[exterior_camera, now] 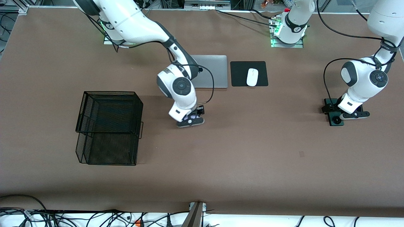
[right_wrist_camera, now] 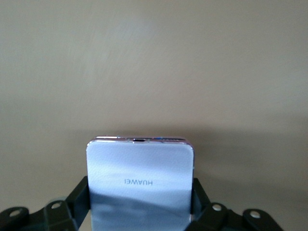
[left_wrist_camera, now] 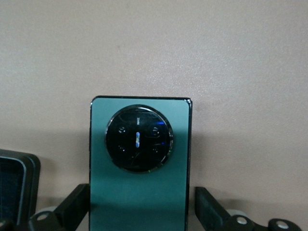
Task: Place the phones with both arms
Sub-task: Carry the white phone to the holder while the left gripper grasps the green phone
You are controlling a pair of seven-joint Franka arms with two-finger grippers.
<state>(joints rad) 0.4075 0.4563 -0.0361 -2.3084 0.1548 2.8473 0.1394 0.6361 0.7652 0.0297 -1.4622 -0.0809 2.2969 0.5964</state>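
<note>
Both arms are down at the brown table (exterior_camera: 252,151). The right gripper (right_wrist_camera: 139,204) has its fingers pressed against the sides of the white-pink phone (right_wrist_camera: 139,185), near the laptop (exterior_camera: 210,71). The left gripper (left_wrist_camera: 142,209) straddles the dark green phone (left_wrist_camera: 139,168) with one finger clearly apart from its edge. Beside it lies a black phone (left_wrist_camera: 14,185). A hasty lift could let the slim green phone slip.

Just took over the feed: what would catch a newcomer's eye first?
Both arms are down on phones at once: the right tool pinches the white-pink phone mid-table, and the left tool straddles the dark green phone at the left arm's end. A black wire basket stands at the right arm's end.
</note>
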